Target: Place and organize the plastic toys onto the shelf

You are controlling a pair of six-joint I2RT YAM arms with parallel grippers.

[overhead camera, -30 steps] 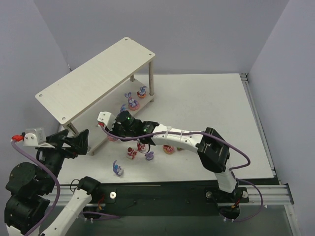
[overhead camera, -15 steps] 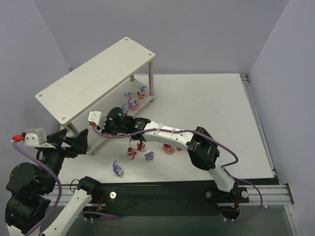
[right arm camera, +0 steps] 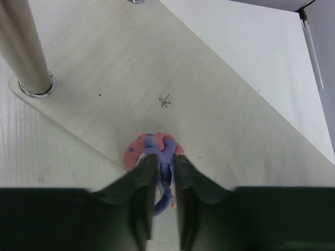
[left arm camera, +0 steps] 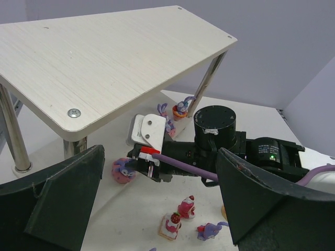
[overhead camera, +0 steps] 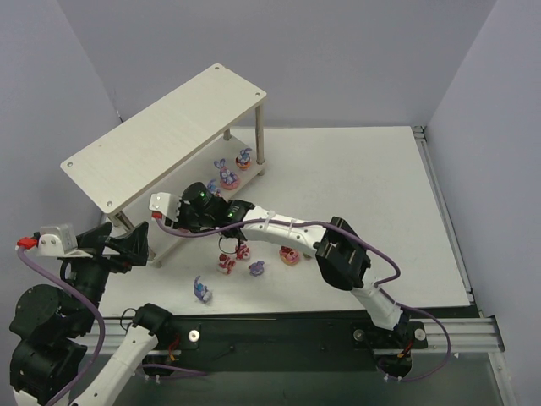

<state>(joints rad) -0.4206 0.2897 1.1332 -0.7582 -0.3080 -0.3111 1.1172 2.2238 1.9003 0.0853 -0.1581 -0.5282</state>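
A white table (overhead camera: 372, 186) carries the two-tier shelf (overhead camera: 165, 135), set aslant at ten o'clock in the overhead view, its pale top board hiding most of the lower one. The right arm (overhead camera: 287, 230) stretches toward nine o'clock, its wrist at the shelf's near edge. Only the right wrist camera shows the grasp opening: the right gripper (right arm camera: 165, 170) has its fingers slightly parted around a purple-blue bunny (right arm camera: 163, 146), whose pink base sits at the near edge of the lower board (right arm camera: 209, 104), with a metal leg (right arm camera: 23, 47) at ten o'clock of it. The left gripper (left arm camera: 157, 209) hangs at the table's eight o'clock corner, jaws spread wide and empty; its camera catches that bunny side-on beneath the top board. Shelved bunnies (overhead camera: 228, 176) stand toward the lower board's far end, at one o'clock of the wrist. Loose on the table at five o'clock of it are strawberry-topped bears (overhead camera: 226, 264) and loose bunnies (overhead camera: 202, 290).
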